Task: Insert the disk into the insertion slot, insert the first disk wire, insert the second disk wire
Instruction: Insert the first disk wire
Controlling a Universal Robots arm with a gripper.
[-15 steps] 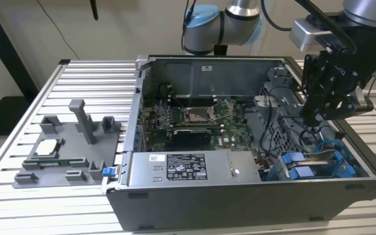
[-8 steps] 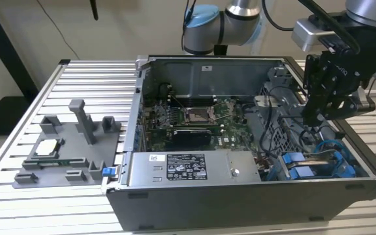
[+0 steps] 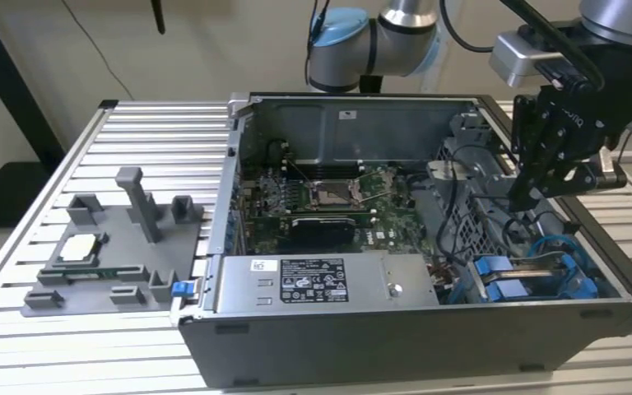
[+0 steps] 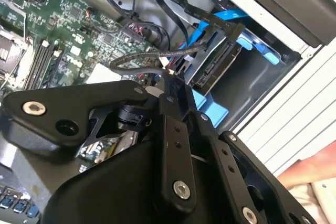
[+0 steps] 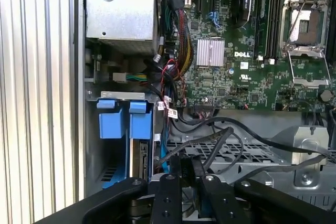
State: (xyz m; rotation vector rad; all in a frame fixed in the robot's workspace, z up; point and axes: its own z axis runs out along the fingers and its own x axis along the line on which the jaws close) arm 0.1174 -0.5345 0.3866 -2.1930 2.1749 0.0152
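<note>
Slatted metal bench (image 3: 129, 132) carrying an open computer case (image 3: 404, 346) toward its edge at the exterior view's right, and a grey fixture plate (image 3: 118, 255) toward the opposite edge. The insertion slot (image 3: 536, 280) occupies the case's near corner at the exterior view's right. The disk (image 4: 212, 64) is seated in it, between blue rails. The gripper (image 4: 170, 85) hangs just above, fingers (image 4: 176, 129) drawn together on a dark disk wire (image 4: 142, 59).

We are holding our arm (image 3: 388, 37) at the exterior view's upper right, gripper (image 3: 523, 196) pointing down, fingers (image 4: 174, 109) pressing together.
</note>
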